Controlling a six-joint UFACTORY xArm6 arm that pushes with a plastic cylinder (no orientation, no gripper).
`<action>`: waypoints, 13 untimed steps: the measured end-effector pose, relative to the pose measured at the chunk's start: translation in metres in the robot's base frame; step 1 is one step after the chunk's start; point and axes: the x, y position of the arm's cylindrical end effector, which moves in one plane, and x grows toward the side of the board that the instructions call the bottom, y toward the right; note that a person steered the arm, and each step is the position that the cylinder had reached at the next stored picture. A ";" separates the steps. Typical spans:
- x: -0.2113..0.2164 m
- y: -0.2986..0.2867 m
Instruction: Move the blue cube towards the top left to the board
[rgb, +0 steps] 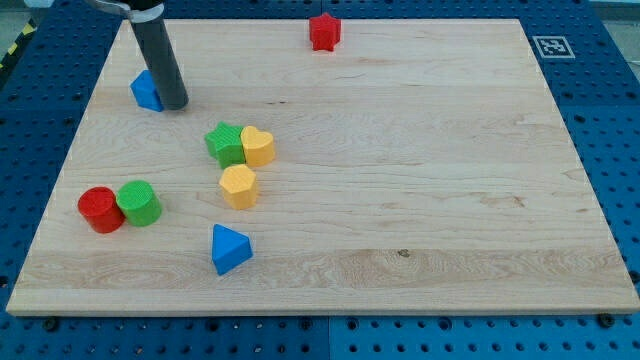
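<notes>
The blue cube (145, 91) sits near the left edge of the wooden board (400, 200), in the upper left part of the view. My tip (176, 104) rests on the board right against the cube's right side, partly hiding it. The dark rod rises from there to the view's top left.
A red star block (324, 31) lies at the top edge. A green star block (225, 143) and a yellow heart (259, 147) touch near the middle left, a yellow hexagon (239, 186) below them. A red cylinder (100, 209) and green cylinder (139, 203) touch at the left. A blue triangular block (229, 249) lies lower.
</notes>
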 end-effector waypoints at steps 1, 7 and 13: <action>0.039 0.006; -0.026 -0.024; -0.031 -0.040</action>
